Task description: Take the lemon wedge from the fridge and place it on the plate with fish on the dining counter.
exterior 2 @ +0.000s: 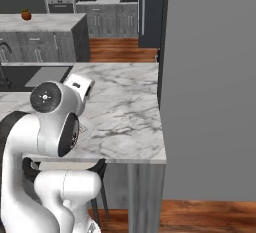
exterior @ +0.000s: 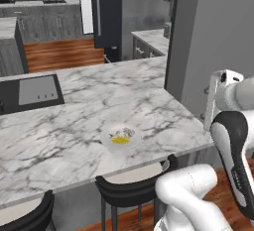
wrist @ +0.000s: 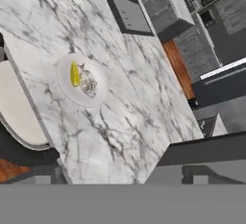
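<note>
The lemon wedge (exterior: 119, 140) (wrist: 75, 74) lies on the plate with fish (exterior: 106, 138) (wrist: 65, 87), beside the small grey fish (exterior: 127, 133) (wrist: 89, 83). The plate sits near the front edge of the dining counter (exterior: 69, 116) (exterior 2: 125, 107) (wrist: 125, 103). My gripper (wrist: 120, 180) hangs high above the counter, up and to the right of the plate, its white hand (exterior: 222, 84) (exterior 2: 80, 84) apart from the dish. Its fingertips (wrist: 47, 179) stand wide apart with nothing between them. The black fridge (exterior: 106, 12) (exterior 2: 150, 12) stands far back, one door ajar.
Black stools (exterior: 130, 185) (exterior: 30, 217) stand under the counter's front edge. A black sink (exterior: 32, 93) is set into the counter at the left. A tall grey wall (exterior: 208, 41) (exterior 2: 210, 87) bounds the counter's right end. A round orange item (exterior 2: 26, 14) rests on a far counter.
</note>
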